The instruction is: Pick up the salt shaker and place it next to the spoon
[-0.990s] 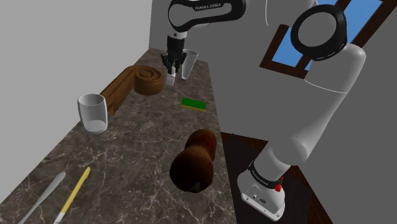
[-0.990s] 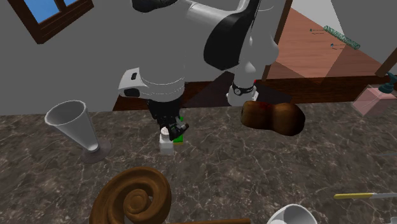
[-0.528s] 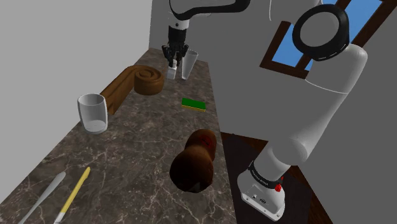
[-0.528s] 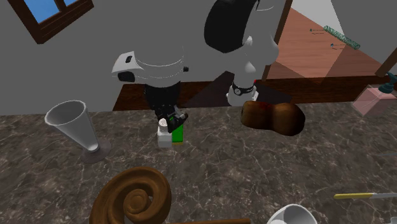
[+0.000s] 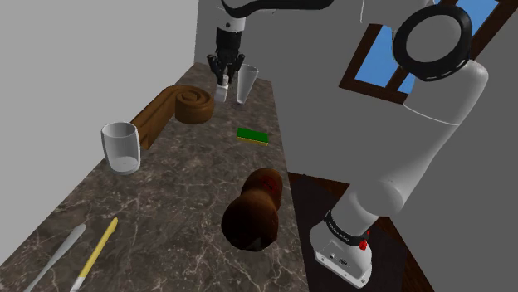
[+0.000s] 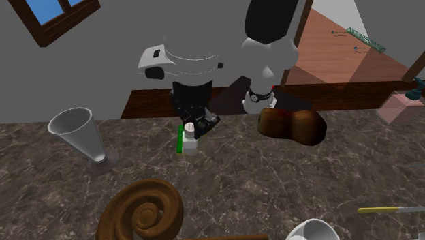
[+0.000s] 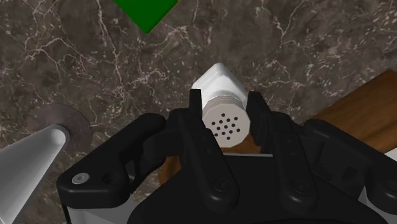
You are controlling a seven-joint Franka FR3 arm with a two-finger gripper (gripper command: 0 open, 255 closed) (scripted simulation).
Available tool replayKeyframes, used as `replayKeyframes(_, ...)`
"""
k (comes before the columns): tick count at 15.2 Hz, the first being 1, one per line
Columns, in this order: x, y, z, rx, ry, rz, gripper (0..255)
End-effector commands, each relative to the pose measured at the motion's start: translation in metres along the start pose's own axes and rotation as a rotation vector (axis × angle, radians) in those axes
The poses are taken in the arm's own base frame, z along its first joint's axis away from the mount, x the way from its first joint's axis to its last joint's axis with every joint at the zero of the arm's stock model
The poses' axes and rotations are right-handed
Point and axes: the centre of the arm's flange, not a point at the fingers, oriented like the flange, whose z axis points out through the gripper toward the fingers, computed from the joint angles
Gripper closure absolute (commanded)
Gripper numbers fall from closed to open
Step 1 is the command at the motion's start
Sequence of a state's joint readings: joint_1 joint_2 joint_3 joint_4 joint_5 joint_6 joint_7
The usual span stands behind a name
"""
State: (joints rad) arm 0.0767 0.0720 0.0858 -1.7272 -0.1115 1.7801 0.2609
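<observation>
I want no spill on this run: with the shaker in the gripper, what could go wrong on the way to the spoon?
1. The gripper clasps the shaker near its cap only; it might tilt or slip in a fast swing.
2. The conical cup stands close beside it; a sideways start may knock it.
3. The glass and brown lump lie toward the utensils; a low carry could clip them.

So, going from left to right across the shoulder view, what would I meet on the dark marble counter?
Slim grey utensil → clear glass tumbler → brown wooden spiral → white salt shaker clasped in the black gripper → pale conical cup.
</observation>
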Motion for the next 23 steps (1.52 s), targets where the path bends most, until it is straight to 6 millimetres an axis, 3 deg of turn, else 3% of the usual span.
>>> replayKeyframes(1,-0.017,-0.020,-0.003,0.000,0.000,0.001,255)
replayKeyframes(23,-0.184,-0.257,-0.030,0.000,0.000,0.001,255)
